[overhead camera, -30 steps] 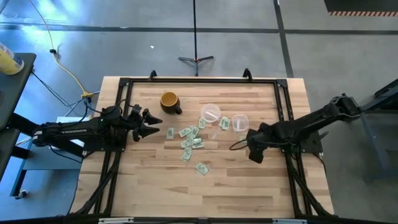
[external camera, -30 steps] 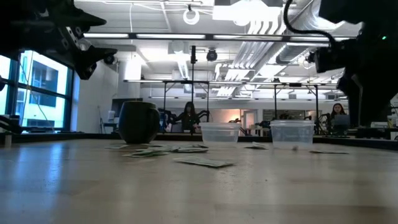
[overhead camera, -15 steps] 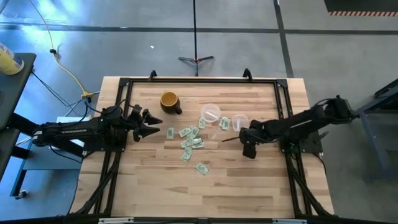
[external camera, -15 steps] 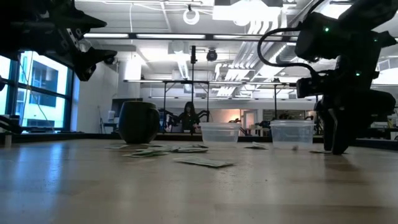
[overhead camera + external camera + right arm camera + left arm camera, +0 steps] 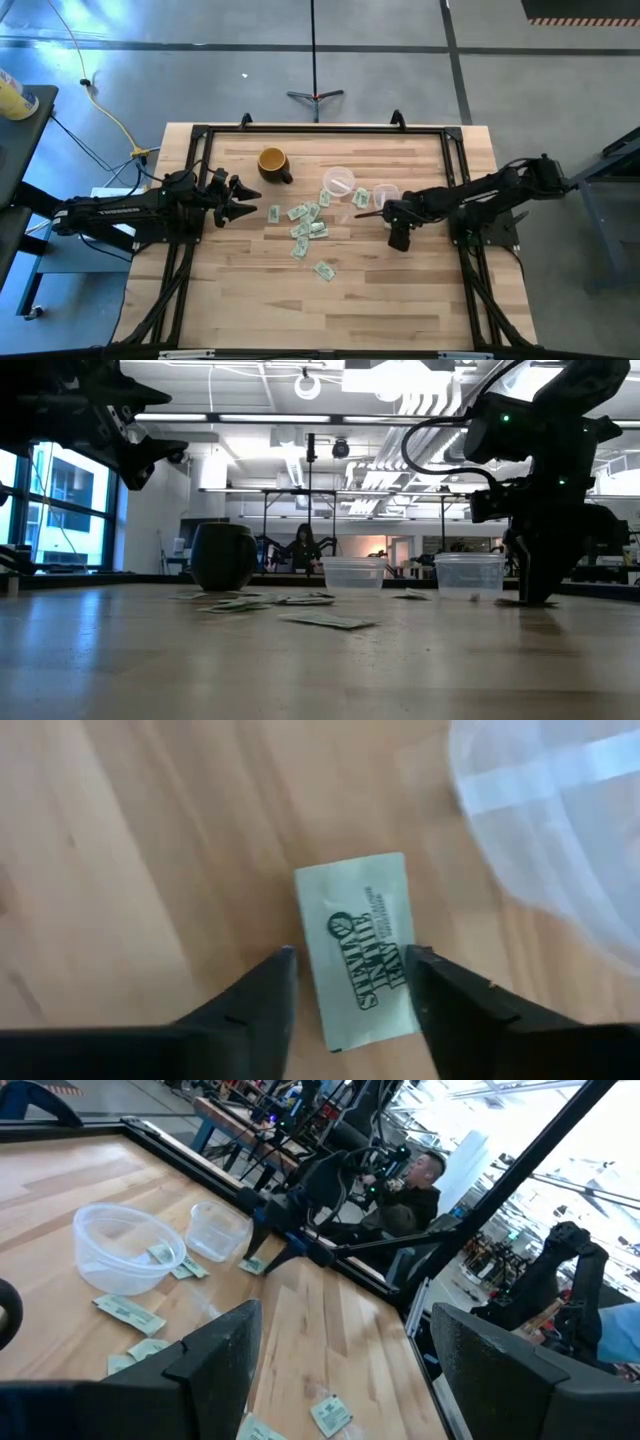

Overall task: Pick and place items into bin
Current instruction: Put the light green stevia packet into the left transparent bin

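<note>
Several pale-green-and-white slips (image 5: 305,222) lie flat on the wooden table, mid-table; one (image 5: 323,269) lies apart toward the near edge. The clear bowl (image 5: 338,183) stands just beyond them, with at least one slip (image 5: 160,1254) inside. My right gripper (image 5: 397,232) points down at the table beside the clear cup (image 5: 385,195). It is open, with a finger on each long side of one printed slip (image 5: 360,952). My left gripper (image 5: 250,203) hangs open above the table's left part, apart from everything. My right gripper comes from above with its fingers (image 5: 262,995) along the slip's two long edges (image 5: 405,945), the slip flat on the table. Whether either finger touches the slip, I cannot tell.
A yellow mug (image 5: 272,162) stands toward the far left of the slips. The smaller clear cup (image 5: 560,820) sits close beside my right gripper. A black frame (image 5: 200,135) runs round the table's edges. The near half of the table is bare wood.
My right gripper has moved toward the table's left and far edge, up to the clear cup, and has come down to the tabletop over one slip. The slips, bowl and cup have stayed in place.
</note>
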### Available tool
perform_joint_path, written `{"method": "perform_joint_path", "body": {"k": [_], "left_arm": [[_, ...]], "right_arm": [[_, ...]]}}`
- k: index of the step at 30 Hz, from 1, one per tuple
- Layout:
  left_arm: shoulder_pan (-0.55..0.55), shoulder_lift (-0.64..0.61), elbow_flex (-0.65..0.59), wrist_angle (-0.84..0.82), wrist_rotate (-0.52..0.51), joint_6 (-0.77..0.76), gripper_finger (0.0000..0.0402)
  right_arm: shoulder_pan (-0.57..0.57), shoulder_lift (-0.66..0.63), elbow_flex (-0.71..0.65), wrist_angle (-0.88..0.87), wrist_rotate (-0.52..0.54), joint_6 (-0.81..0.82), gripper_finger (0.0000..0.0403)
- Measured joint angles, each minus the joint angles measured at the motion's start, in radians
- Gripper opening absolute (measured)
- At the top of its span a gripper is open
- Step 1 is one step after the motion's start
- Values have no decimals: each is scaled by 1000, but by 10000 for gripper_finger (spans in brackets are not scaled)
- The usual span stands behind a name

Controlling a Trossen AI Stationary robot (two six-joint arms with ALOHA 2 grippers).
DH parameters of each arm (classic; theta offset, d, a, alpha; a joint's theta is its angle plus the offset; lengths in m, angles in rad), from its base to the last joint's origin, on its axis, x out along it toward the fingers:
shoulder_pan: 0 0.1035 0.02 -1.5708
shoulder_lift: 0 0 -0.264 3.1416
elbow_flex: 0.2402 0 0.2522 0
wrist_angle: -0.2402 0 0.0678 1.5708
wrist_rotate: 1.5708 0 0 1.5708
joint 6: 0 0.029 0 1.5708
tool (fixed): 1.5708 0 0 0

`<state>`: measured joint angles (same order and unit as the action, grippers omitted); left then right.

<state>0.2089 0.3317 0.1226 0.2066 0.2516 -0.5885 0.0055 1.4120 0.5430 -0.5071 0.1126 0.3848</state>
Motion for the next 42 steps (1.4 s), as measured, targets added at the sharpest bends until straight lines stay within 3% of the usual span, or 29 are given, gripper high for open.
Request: {"method": "perform_joint_path", "body": {"k": [11, 16, 21, 27, 33, 37, 42], "left_arm": [[0, 0, 0, 12, 0, -2, 326], [0, 0, 0, 14, 0, -2, 326], [0, 0, 0, 24, -1, -1, 326], [0, 0, 0, 28, -1, -1, 326], [0, 0, 0, 27, 4, 0, 326], [0, 0, 0, 27, 5, 6, 326], [0, 0, 0, 27, 18, 8, 326]], "right_arm": [[35, 4, 46, -61, 83, 59, 7], [80, 6, 149, -130, 87, 78, 18], [93, 5, 318, -126, 39, 106, 4], [-56, 45, 483, -18, -25, 68, 8], [-201, 200, 646, 22, -81, -88, 6], [-238, 318, 711, 11, -108, -172, 29], [-248, 399, 761, -6, -27, -242, 88]]}}
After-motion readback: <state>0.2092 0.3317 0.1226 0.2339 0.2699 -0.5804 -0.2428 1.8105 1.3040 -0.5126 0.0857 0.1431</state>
